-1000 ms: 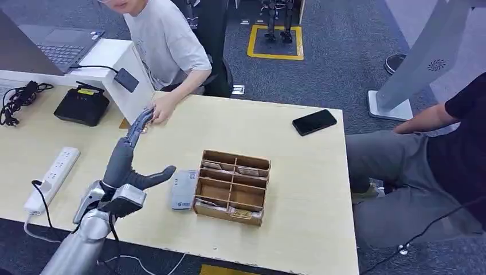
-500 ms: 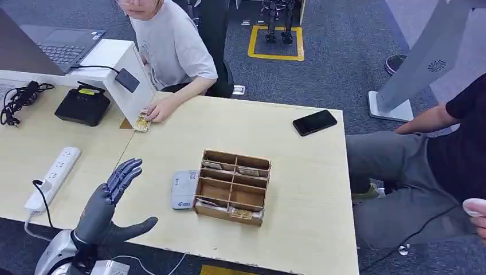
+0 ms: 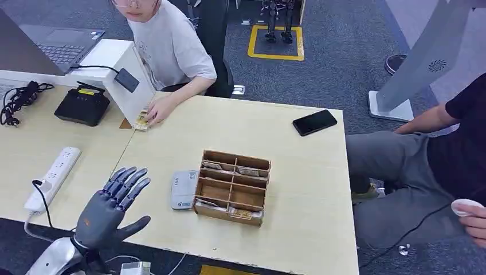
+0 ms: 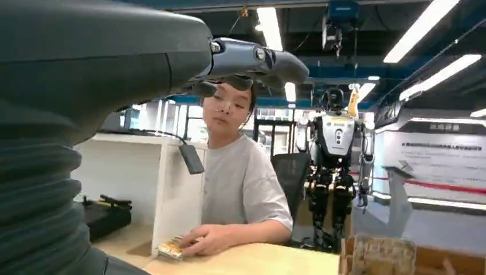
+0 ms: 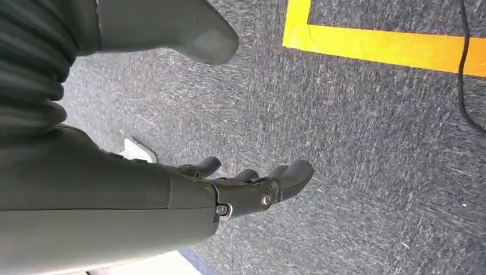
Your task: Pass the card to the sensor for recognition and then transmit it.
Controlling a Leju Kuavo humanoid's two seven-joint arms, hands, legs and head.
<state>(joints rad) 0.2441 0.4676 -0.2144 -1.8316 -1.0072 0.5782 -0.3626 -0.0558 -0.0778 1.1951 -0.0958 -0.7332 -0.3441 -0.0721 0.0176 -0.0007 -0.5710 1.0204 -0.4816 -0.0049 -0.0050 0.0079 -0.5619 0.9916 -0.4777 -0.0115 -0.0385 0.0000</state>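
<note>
While the left hand [image 3: 109,209] hovers empty with fingers spread above the near edge of the table [image 3: 298,172], the right hand [image 5: 229,189] hangs over grey carpet, fingers loosely apart and holding nothing. Just beyond, a grey card reader [image 3: 184,189] lies touching the wooden box [image 3: 232,186]. At the far left corner, a seated person's hand [image 3: 159,107] rests on the card [image 3: 141,121].

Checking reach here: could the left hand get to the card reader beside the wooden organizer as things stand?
Probably yes. The left hand hovers open over the table's near edge, and only bare tabletop lies between it and the card reader.
</note>
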